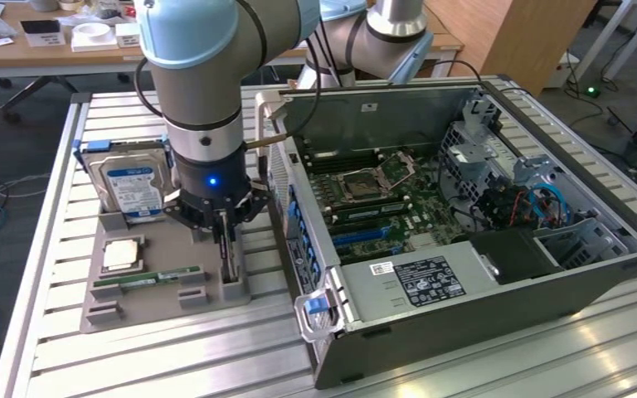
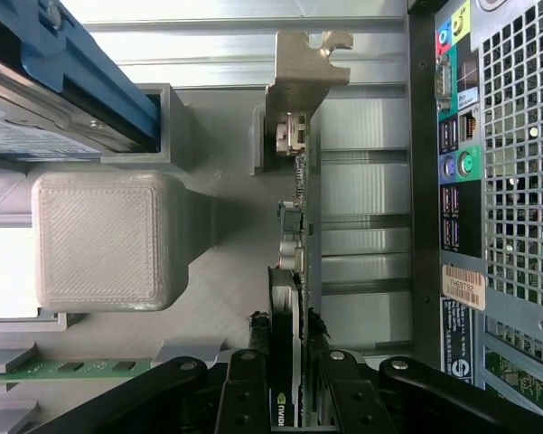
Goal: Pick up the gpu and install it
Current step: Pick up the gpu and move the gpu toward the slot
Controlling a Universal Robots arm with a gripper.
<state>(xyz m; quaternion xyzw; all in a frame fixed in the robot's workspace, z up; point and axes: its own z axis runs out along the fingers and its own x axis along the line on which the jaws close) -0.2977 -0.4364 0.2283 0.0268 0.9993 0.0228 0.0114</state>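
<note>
The gpu (image 1: 226,264) stands on edge in a slot of the grey parts holder (image 1: 142,308), to the exterior view's left of the open computer case (image 1: 540,274). My gripper (image 1: 226,236) reaches straight down over it. In the wrist view the gpu (image 2: 294,217) is seen edge-on, with its metal bracket (image 2: 300,63) at the far end. My gripper (image 2: 290,402) is shut on the card, one black finger (image 2: 246,398) against each face. The card's lower edge appears to rest in the holder.
A hard drive (image 1: 130,178) with a blue-white label stands at the holder's back. A CPU (image 1: 123,253) and a green RAM stick (image 1: 147,279) lie beside the gpu. The case's rear panel (image 2: 488,181) sits close by. The motherboard (image 1: 380,203) lies exposed inside.
</note>
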